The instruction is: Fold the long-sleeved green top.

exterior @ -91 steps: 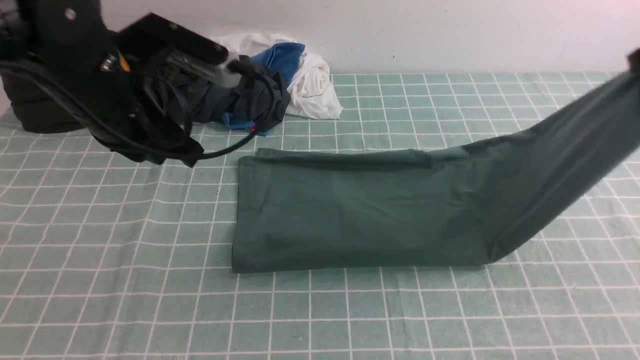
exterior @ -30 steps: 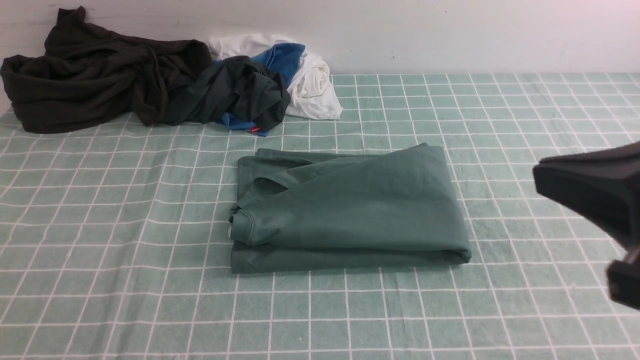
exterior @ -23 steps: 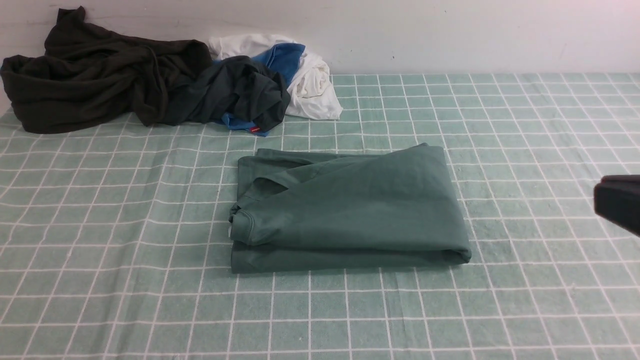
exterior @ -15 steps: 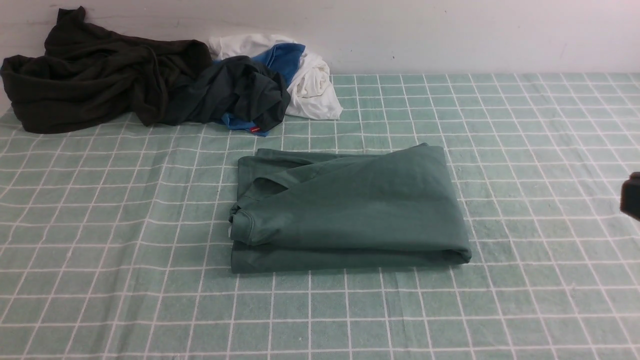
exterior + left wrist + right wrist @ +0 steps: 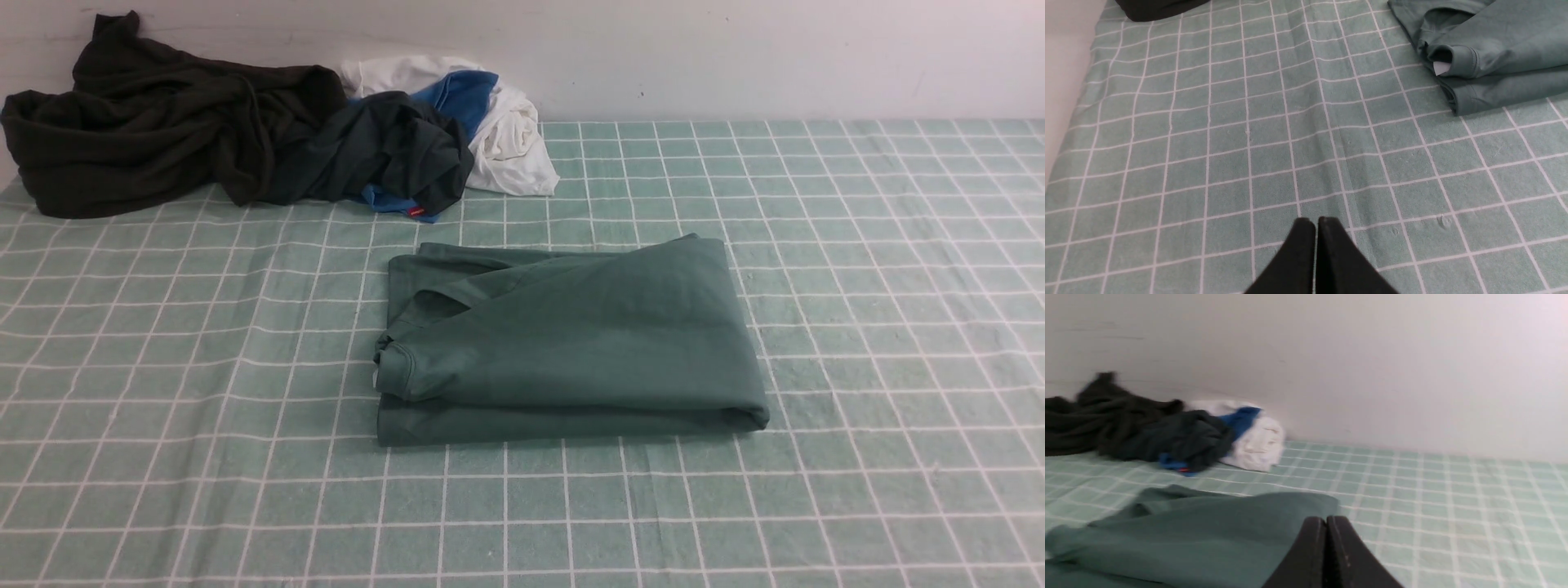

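**Folded green top, centre of table; both arms clear**

Where it lies on the checked table cover (image 5: 204, 343), the green long-sleeved top (image 5: 571, 343) forms a flat, layered rectangle at mid-table, its long axis running left to right across the front view. A ribbed cuff (image 5: 1457, 61) with a small white label shows at its left edge; the fold at its right end looks rounded and closed.

Item, left gripper (image 5: 1316, 222): jaws pressed together, holding nothing, hovering over bare cover with the top lying ahead and to its right, well apart.

Item, right gripper (image 5: 1326, 520): jaws likewise together and empty, with the top lying ahead and to its left. By the wrist views it appears the nearer of the two, though neither touches the cloth.

Item, containers: none in view. A heap of other clothing (image 5: 245, 139), dark, white and blue, sits at the far left against the wall (image 5: 735, 57), apart from the top.

Judgement: folding appears complete; no further move seems called for.
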